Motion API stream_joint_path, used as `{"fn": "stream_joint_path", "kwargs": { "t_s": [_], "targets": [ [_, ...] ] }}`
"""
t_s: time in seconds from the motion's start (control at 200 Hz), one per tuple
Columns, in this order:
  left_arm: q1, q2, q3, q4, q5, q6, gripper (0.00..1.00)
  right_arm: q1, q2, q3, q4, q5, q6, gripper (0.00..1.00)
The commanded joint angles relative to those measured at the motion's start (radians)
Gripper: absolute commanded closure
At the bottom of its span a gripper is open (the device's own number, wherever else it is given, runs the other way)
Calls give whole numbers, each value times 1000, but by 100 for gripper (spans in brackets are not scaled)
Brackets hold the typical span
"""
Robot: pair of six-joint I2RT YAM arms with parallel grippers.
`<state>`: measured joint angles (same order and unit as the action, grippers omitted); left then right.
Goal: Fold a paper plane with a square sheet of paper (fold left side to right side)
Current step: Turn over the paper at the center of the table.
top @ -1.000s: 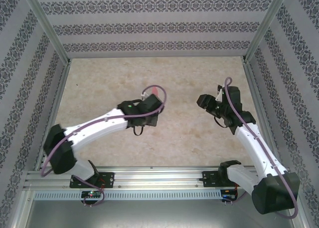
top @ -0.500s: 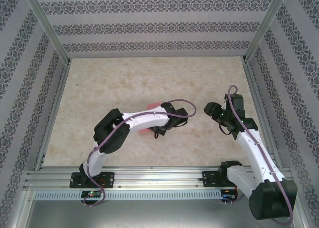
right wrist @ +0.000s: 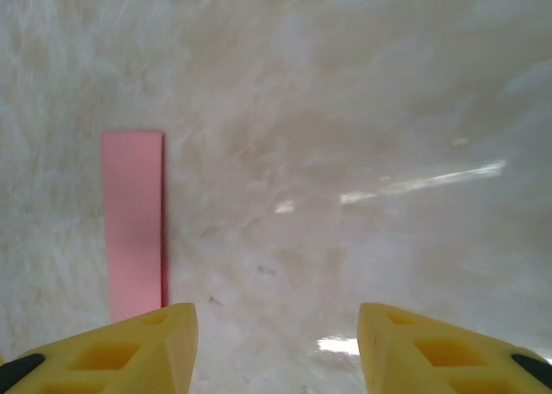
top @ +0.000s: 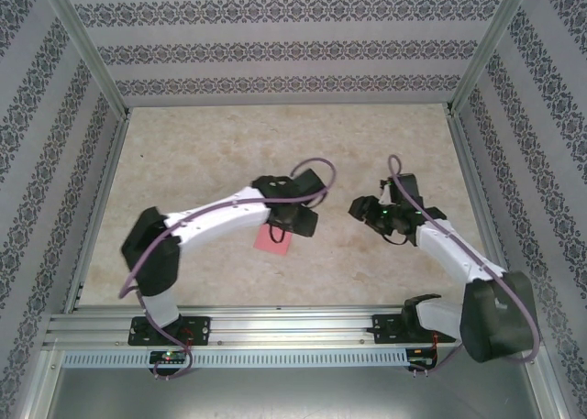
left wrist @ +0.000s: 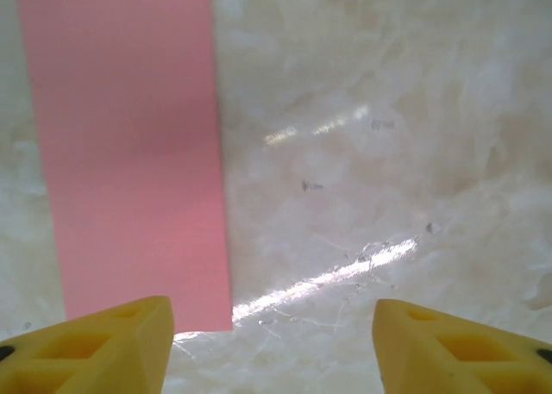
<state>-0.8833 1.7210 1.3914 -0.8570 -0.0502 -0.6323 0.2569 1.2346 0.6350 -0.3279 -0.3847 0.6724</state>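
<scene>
The left end effector (top: pixel 295 215) has let go. A second ago it was closed on the sheet of paper (top: pixel 272 239), whose pink edge stuck up on its 12 o'clock side. Now its fingers stand apart and the sheet lies flat on the worktop (top: pixel 202 153), at the end effector's 7 o'clock. The end effector itself has shifted slightly toward 3 o'clock, and the left arm's elbow swung inward, then part-way back out. The right end effector (top: pixel 359 208) has moved toward 8 o'clock, nearer the worktop's middle and the left one.
</scene>
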Motion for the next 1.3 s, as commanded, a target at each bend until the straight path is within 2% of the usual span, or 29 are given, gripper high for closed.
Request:
{"fn": "stream_joint_path", "kwargs": {
  "t_s": [0.0, 0.19, 0.47, 0.729, 0.954, 1.294],
  "targets": [
    [120, -113, -160, 185, 126, -15, 31, 118, 96, 49, 203, -39, 69, 48],
    [292, -272, -407, 384, 251, -74, 21, 253, 327, 184, 337, -9, 105, 48],
    [417, -291, -573, 574, 396, -140, 18, 291, 571, 333, 409, -20, 117, 48],
    [429, -268, -589, 587, 399, -139, 18, 292, 686, 423, 353, -28, 67, 49],
    [431, -222, -583, 605, 417, -142, 19, 283, 740, 471, 238, -1, 0, 50],
    [430, -119, -563, 672, 470, -158, 29, 256, 797, 517, 161, -17, -86, 52]
  ]
}}
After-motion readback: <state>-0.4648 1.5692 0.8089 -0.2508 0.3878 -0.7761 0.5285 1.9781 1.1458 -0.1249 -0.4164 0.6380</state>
